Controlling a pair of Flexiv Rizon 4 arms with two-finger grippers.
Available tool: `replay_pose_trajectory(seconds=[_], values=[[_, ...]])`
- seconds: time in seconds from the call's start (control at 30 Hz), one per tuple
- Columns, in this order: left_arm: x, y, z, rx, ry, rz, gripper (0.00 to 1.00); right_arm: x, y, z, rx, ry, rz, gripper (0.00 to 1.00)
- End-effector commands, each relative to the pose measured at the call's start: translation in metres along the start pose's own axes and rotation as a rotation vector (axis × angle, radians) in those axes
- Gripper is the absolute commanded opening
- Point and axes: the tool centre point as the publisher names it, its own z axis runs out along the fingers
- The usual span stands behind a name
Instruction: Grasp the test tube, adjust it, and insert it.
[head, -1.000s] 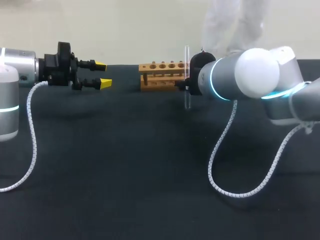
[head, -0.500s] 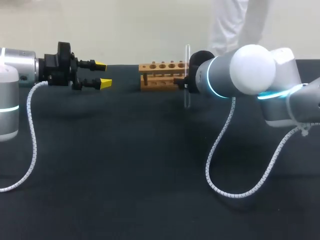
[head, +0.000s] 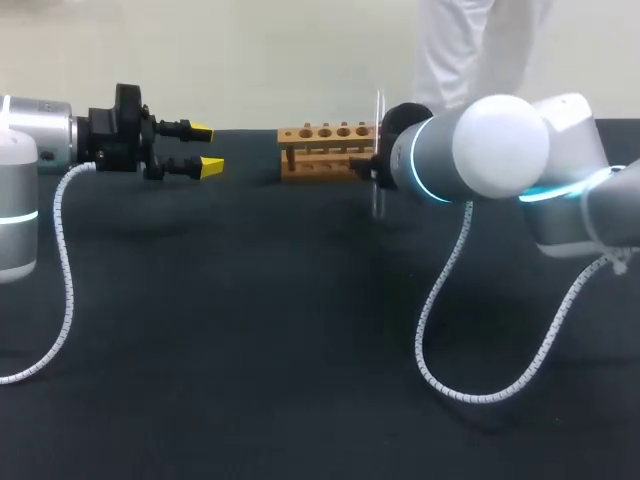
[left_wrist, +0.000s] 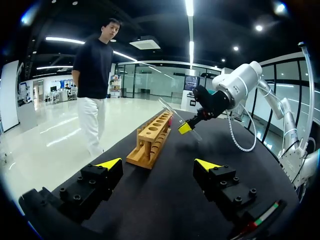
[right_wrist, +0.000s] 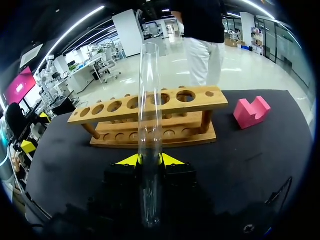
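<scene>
Test tube (head: 379, 115) shifted slightly right with right arm (head: 500, 140); right gripper (right_wrist: 150, 161) clenched on it, tilted, just beside wooden rack (head: 325, 150) at tabletop's (head: 250, 320) far edge. Left gripper (head: 206, 148) released, hovering near far-left corner. Pink block (right_wrist: 251, 112) beside rack

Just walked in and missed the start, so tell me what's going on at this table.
The right gripper holds a test tube at a slant, close to the wooden rack but not yet in any hole. The left gripper is open and empty, off to the rack's other side. A pink block lies near the rack.
</scene>
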Motion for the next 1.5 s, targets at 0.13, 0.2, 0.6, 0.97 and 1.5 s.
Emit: replay_pose_trajectory(seconds=[0.13,0.2,0.6,0.97,1.5], values=[[0.001,0.002,0.001,0.003,-0.003,0.002,1.00,-0.003,-0.006,0.002,0.004,0.056,-0.026,0.00],[0.001,0.002,0.001,0.003,-0.003,0.002,1.00,-0.002,-0.007,0.003,-0.001,0.068,-0.024,0.00],[0.001,0.002,0.001,0.003,-0.003,0.002,1.00,0.004,-0.007,0.013,-0.030,0.139,-0.008,0.00],[0.001,0.002,0.001,0.003,-0.003,0.002,1.00,0.000,-0.007,0.002,0.002,0.086,0.022,0.00],[0.001,0.002,0.001,0.003,-0.003,0.002,1.00,-0.021,-0.015,-0.047,0.098,-0.089,0.056,0.00]])
